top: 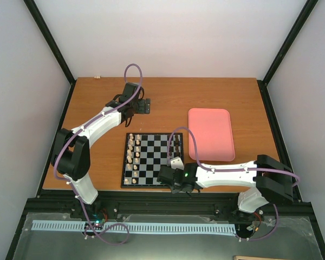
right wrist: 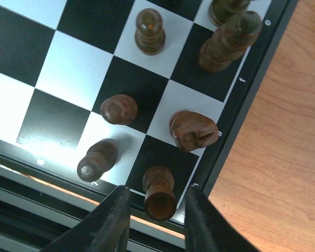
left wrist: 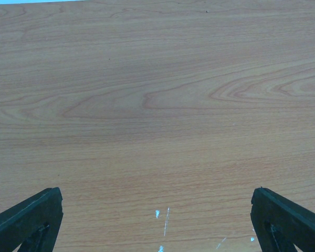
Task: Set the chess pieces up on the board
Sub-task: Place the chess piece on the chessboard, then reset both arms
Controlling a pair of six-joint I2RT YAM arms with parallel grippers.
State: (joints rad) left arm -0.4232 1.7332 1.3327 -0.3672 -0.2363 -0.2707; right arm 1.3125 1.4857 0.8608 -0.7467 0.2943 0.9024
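Observation:
The board [top: 151,162] lies at the front edge of the table, and its near right corner fills the right wrist view [right wrist: 68,68]. Dark chess pieces [top: 176,146] stand along its right side. My right gripper [top: 170,179] hovers over that corner. In the right wrist view it [right wrist: 156,210] is open, with a dark rook [right wrist: 159,193] standing on the corner square between the fingers [right wrist: 113,220], a gap on each side. A knight [right wrist: 193,130] and two pawns [right wrist: 118,109] stand beside it. My left gripper [top: 146,105] is open and empty over bare wood [left wrist: 156,197].
Cream pieces [top: 132,154] stand along the board's left side. A pink tray [top: 210,134] lies to the right of the board. The board's black frame [right wrist: 252,89] meets the wooden table [right wrist: 289,147] on the right. Small white flecks [left wrist: 165,220] mark the wood under my left gripper.

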